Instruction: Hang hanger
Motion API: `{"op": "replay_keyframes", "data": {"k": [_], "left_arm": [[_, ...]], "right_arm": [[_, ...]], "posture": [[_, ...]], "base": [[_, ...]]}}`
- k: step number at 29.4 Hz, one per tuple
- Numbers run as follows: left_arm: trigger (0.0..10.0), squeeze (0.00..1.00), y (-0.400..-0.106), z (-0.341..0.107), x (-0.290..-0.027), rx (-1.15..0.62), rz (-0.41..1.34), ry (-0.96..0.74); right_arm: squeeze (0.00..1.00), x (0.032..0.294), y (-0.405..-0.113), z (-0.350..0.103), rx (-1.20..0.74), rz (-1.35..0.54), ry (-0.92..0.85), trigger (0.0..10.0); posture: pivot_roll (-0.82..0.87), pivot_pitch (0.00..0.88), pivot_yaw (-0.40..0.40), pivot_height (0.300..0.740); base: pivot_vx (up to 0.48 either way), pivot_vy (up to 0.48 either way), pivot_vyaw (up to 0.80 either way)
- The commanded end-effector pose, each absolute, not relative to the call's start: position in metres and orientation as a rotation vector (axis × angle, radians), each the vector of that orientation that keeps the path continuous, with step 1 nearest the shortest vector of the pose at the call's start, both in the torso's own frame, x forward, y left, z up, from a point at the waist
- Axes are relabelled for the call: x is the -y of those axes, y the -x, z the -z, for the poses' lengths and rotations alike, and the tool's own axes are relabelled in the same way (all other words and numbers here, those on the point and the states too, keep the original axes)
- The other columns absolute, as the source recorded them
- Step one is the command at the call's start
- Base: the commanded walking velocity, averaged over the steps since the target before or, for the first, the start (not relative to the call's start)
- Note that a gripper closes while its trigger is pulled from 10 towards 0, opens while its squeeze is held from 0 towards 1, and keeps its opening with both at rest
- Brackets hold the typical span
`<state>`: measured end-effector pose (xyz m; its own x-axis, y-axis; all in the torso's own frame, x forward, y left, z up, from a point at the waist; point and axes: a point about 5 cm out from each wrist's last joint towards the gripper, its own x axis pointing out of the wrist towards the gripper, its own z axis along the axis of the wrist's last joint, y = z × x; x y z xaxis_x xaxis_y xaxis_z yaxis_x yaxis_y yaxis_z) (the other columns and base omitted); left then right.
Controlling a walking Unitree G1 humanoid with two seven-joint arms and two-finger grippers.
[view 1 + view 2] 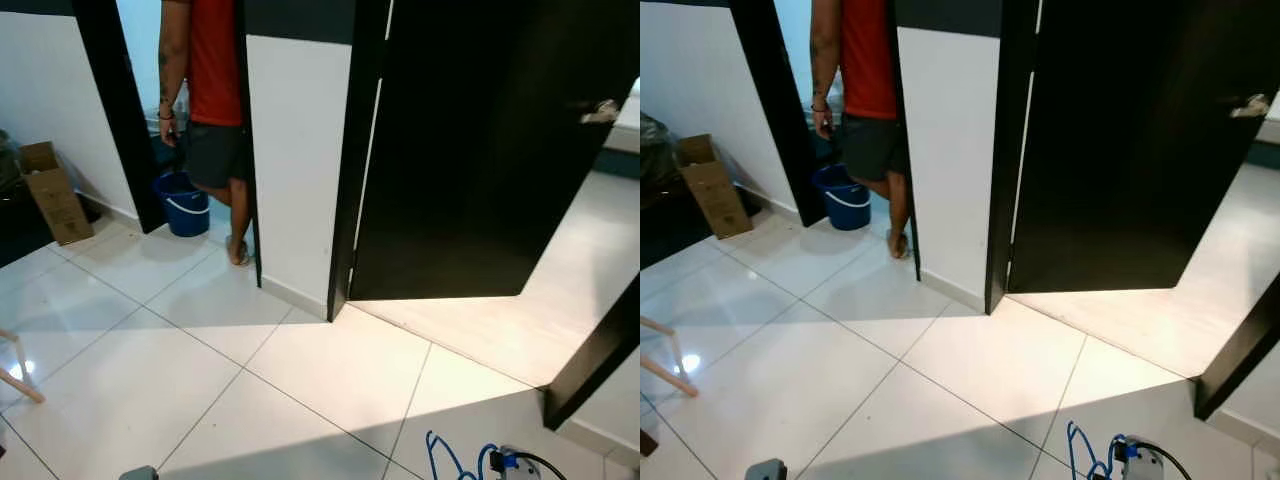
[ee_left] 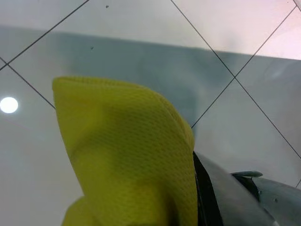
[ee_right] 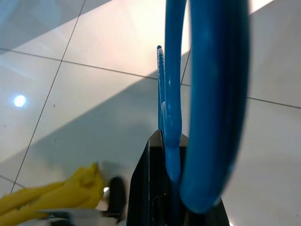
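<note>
The robot faces a white tiled floor [image 1: 200,360] w/ a dark open door [image 1: 480,150] ahead-right and a white wall section [image 1: 295,150] between two black frames. A person in a red shirt [image 1: 213,60] and dark shorts stands in the left doorway, partly behind the frame, w/ a blue bucket [image 1: 183,205] on the floor just beside their legs. A cardboard box [image 1: 52,192] leans by the wall at far left. Pale wooden legs of some furniture [image 1: 18,372] show at the left edge.

The blue hanger [image 3: 207,108] is in the right end effector [image 3: 162,188]: in the right wrist view its thick blue loop and thinner blue wire rise from between the black fingers [image 3: 148,183], which are clamped on it. In the head views the hanger's blue wire [image 1: 1090,455] shows at bottom right, low over the tiles.

The left end effector grasps a yellow mesh cloth [image 2: 127,155]; the fabric covers the fingers in the left wrist view, w/ a dark finger edge [image 2: 207,197] just beside it. Yellow cloth also shows at the corner of the right wrist view, near the hanger.
</note>
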<state>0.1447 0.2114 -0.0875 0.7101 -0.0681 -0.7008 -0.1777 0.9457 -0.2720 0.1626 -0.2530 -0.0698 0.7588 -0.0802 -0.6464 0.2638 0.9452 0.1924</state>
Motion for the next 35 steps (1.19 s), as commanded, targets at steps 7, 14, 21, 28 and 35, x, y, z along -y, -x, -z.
{"op": "replay_keyframes", "data": {"k": [7,14,21,28,35], "left_arm": [[10.0,0.00,-0.1442,0.0850,-0.2243,-0.782,-0.070,0.314],[10.0,0.00,-0.1444,0.0851,-0.2218,-0.782,-0.047,0.314],[10.0,0.00,-0.1450,0.0854,-0.2197,-0.787,-0.035,0.320],[10.0,0.00,-0.1415,0.0871,-0.2183,-0.799,-0.032,0.320],[10.0,0.00,-0.1402,0.0874,-0.2182,-0.797,-0.036,0.322]], "right_arm": [[0.00,0.2498,-0.1640,0.0693,-0.675,0.167,-0.273,10.0],[0.00,0.2510,-0.1626,0.0691,-0.672,0.156,-0.269,10.0],[0.00,0.2529,-0.1626,0.0682,-0.669,0.150,-0.265,10.0],[0.00,0.2542,-0.1633,0.0670,-0.661,0.141,-0.261,10.0],[0.00,0.2546,-0.1642,0.0658,-0.650,0.129,-0.259,10.0]], "posture": [[0.02,0.000,-0.040,0.740],[0.01,0.000,-0.040,0.740],[0.01,0.000,-0.042,0.740],[0.01,0.000,-0.043,0.740],[0.02,0.000,-0.048,0.740]], "base": [[0.000,0.000,0.69],[0.000,0.000,0.69],[0.000,0.000,0.69],[0.000,0.000,0.69],[0.000,0.000,0.68]]}}
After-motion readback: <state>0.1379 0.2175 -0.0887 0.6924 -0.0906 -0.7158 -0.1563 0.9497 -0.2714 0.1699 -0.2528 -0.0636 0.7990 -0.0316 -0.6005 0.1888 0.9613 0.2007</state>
